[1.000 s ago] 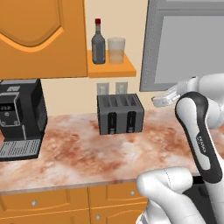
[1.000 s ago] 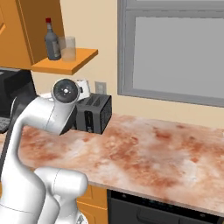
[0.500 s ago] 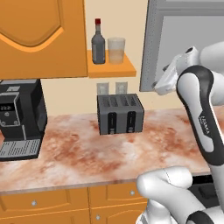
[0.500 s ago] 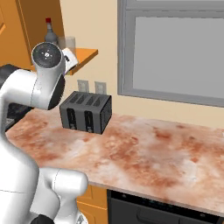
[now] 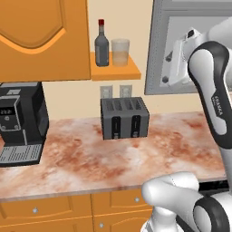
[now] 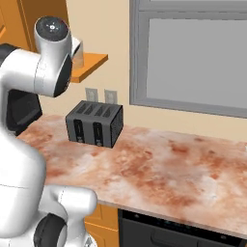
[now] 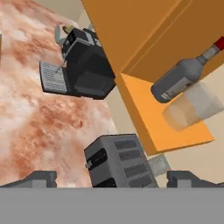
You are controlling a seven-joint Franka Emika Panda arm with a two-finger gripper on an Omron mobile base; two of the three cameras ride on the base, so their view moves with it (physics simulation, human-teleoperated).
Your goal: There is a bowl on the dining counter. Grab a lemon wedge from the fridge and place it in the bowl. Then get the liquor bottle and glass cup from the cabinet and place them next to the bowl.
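Observation:
The dark liquor bottle (image 5: 101, 44) with a red cap stands on an open orange shelf (image 5: 117, 70) beside the cabinet, with the pale glass cup (image 5: 120, 52) right of it. My gripper (image 5: 166, 68) hangs open at shelf height, well to the right of the cup and holding nothing. In the hand view the bottle (image 7: 183, 76) and glass cup (image 7: 192, 109) lie tilted at the upper right, far ahead of my open gripper (image 7: 113, 179). My arm hides most of the glass cup (image 6: 77, 53) in the right base view. The bowl and lemon wedge are out of view.
A dark toaster (image 5: 124, 118) sits on the marbled counter (image 5: 90, 158) below the shelf, and a black coffee machine (image 5: 18, 122) stands at the left. A closed orange cabinet door (image 5: 41, 36) is left of the shelf. A grey-framed window (image 6: 193, 58) lies behind my hand.
My arm has lifted the hand from just above toaster height up to shelf level, with the jaws still wide. The bottle, cup and toaster have stayed put.

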